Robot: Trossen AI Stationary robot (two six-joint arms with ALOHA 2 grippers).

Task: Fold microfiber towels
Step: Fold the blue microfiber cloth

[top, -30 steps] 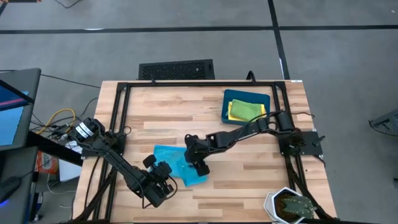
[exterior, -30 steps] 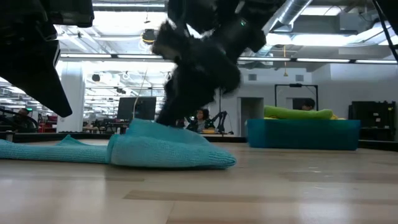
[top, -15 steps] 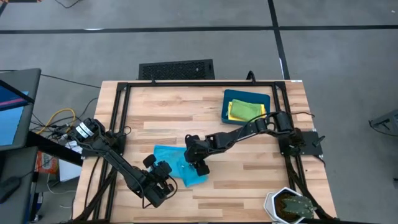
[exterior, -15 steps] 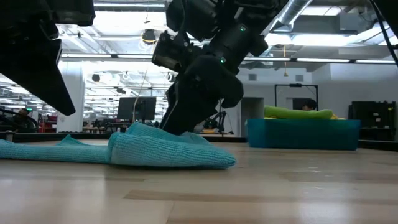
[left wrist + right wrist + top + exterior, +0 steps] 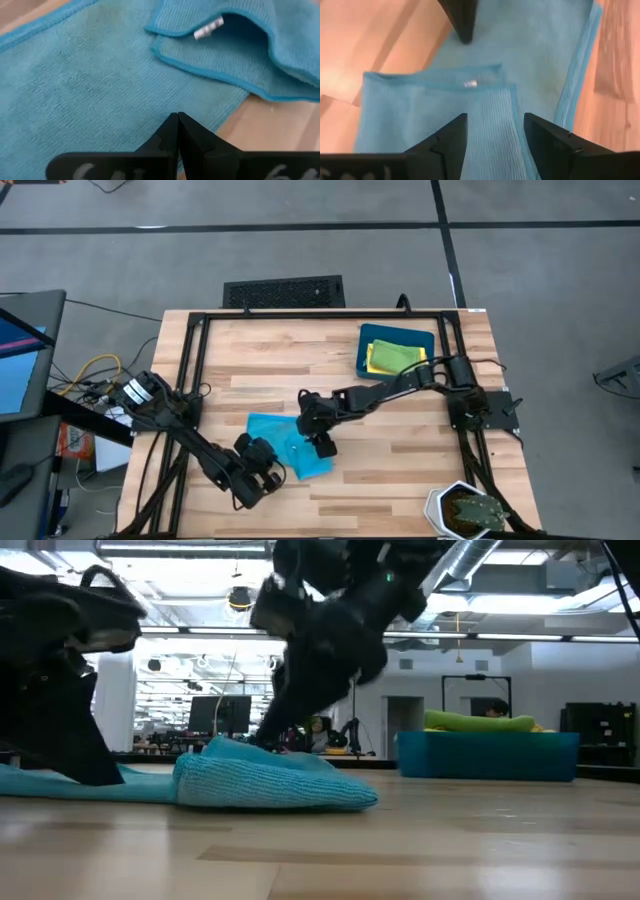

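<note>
Risk lies in the half-folded light blue towel (image 5: 285, 445) mid-worktop (image 5: 400, 470): the right pincer (image 5: 318, 438), partly open and apparently empty above the fold, could drag it askew, while the left pincer (image 5: 262, 471) rests closed, gripping nothing.

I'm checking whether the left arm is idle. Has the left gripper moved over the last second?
Yes. In the low view the shut left gripper has dropped slightly, closer to the table.
</note>
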